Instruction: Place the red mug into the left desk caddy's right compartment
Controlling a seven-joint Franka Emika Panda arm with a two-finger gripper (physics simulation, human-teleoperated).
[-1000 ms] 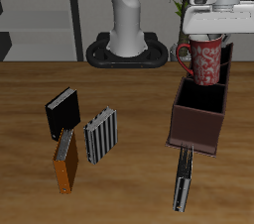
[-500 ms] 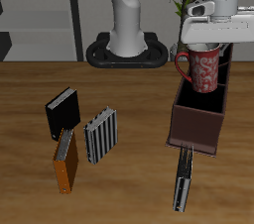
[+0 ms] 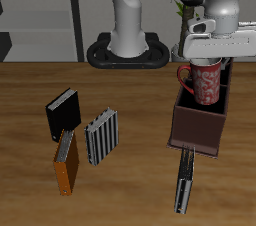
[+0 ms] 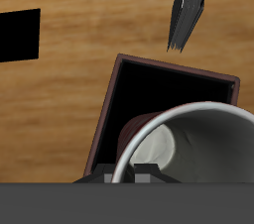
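The red mug (image 3: 205, 82), red with pale speckles and a loop handle, hangs from my gripper (image 3: 212, 60), which is shut on its rim. The mug sits low over the near part of the left desk caddy (image 3: 198, 122), a dark reddish-brown open box, its bottom at about the height of the caddy's rim. In the wrist view the mug's white inside (image 4: 189, 149) fills the near field, with the caddy's dark section (image 4: 159, 99) directly beneath it. My fingertips are in view at the mug's rim.
A black book (image 3: 62, 111), an orange-brown book (image 3: 66, 160) and a black-and-grey striped book (image 3: 101, 135) lie together across the table. A dark flat item (image 3: 184, 178) lies by the caddy's front; it also shows in the wrist view (image 4: 189, 5).
The gripper has lowered the mug steadily, from well above the caddy down to its rim, shifting slightly toward the table's front.
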